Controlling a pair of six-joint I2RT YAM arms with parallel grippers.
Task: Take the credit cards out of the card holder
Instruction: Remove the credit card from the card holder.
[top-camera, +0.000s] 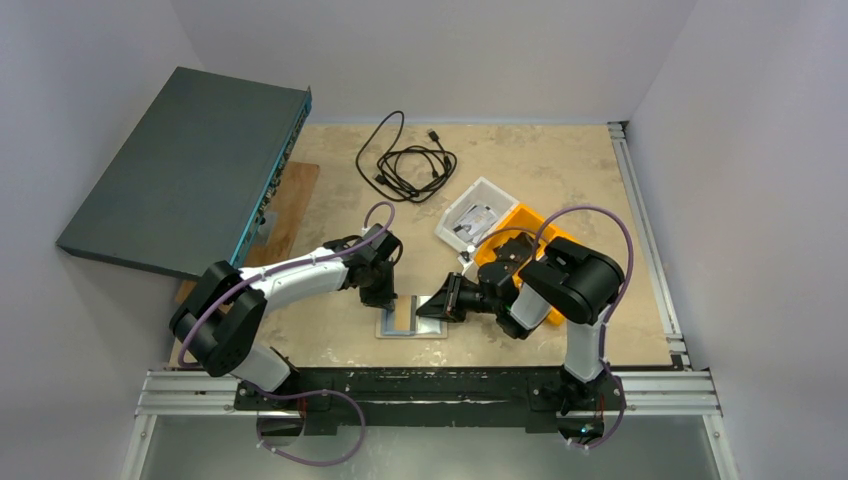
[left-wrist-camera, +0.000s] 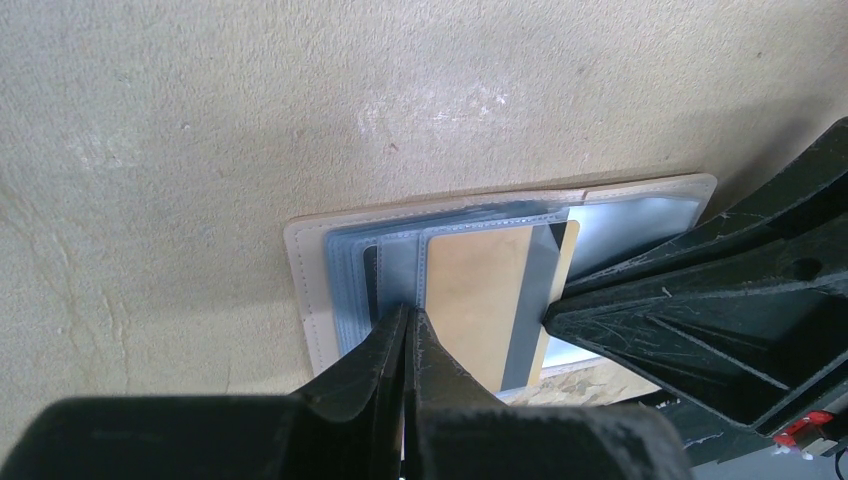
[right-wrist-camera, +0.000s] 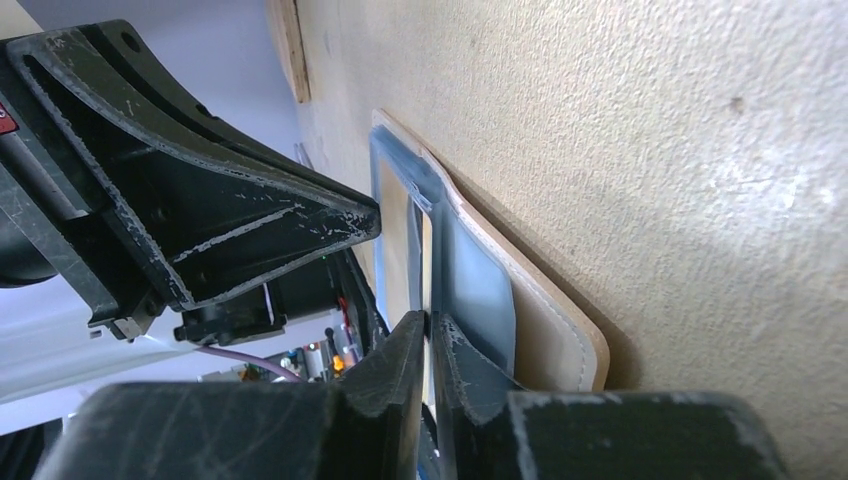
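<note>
Pressing open card holder (left-wrist-camera: 305, 290) onto bench (left-wrist-camera: 200, 120), left claw (left-wrist-camera: 408, 320) fully closed at 9 o'clock edge; right claw (right-wrist-camera: 428, 330) narrow, pinching tan card (left-wrist-camera: 480, 300) at 3 o'clock.

No legible text in any view — the printed insert (top-camera: 474, 220) in the white tray (top-camera: 492, 187), beyond the right tool (top-camera: 443, 302), is too small to read.

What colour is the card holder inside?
Blue-grey inside the card holder; left wrist view shows it best.
</note>
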